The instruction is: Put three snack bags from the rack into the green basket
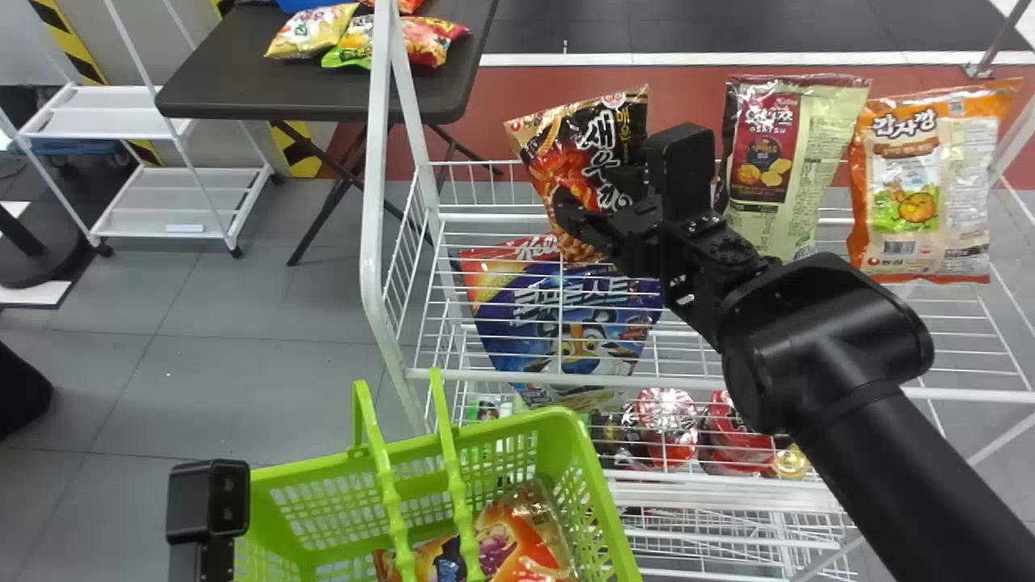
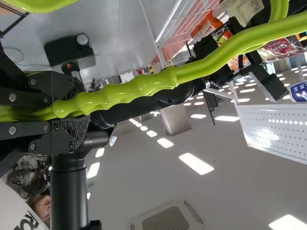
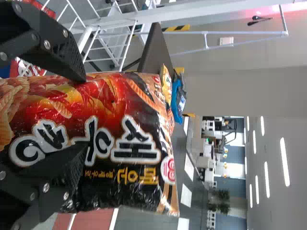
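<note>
Gripping the black snack bag (image 1: 566, 153) in the right end effector (image 3: 85, 112), fingers partway apart and pressed to its puffed front, near the left end of the upper shelf (image 1: 485, 375). Best to squeeze just enough against slipping (crisps crush easily), then raise clear of the wires before swinging over to the green basket (image 1: 558, 436), just off the rack's front left corner. Wise to come in beside the basket handle (image 1: 388, 493), lower well inside and only then release. Also worth holding steady with the left end effector (image 2: 79, 110), closed on the handle.

By count: on the upper shelf's right half, one purple-and-green bag (image 1: 796, 162) and one orange bag (image 1: 922, 186); one blue cereal bag (image 1: 566, 323) on the shelf below; at least one bag (image 1: 521, 541) in the basket; at least three bags (image 1: 311, 32) by the desk's (image 1: 242, 73) right edge.
</note>
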Controlling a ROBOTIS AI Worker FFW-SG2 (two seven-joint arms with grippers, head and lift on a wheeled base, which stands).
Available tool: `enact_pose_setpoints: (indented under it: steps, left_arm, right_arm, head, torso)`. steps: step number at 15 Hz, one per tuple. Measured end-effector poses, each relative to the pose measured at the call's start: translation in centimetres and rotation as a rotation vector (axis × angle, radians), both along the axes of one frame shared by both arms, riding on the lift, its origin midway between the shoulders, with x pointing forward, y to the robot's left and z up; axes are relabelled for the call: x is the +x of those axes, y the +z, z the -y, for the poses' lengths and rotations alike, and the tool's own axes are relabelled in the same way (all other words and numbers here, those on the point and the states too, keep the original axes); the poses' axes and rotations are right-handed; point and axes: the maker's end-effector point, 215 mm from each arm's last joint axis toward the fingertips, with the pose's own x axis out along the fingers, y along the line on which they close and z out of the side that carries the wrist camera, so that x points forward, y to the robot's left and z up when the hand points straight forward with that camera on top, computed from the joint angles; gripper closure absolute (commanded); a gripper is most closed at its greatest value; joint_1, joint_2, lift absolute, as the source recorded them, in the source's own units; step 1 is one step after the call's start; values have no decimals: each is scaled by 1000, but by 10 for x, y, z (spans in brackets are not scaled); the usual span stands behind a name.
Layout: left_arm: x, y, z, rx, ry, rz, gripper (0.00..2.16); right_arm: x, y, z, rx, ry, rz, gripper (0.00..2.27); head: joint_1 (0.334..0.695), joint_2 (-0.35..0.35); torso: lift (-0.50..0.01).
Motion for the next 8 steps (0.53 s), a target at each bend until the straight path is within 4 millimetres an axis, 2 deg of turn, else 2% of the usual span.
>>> enact_pose_setpoints:
  steps: [1, 8]
  left_arm:
    - [0, 0, 0, 0, -1, 1, 2148]
    - [-1, 0, 3, -4, -5, 3, 2148]
  right_arm:
    - [-2, -1, 1, 0, -2, -10, 2250]
    - [-22, 13, 19, -3, -19, -10, 2250]
  head:
    - [695, 96]
    - [695, 70]
  torso:
    - [0]
    - [0]
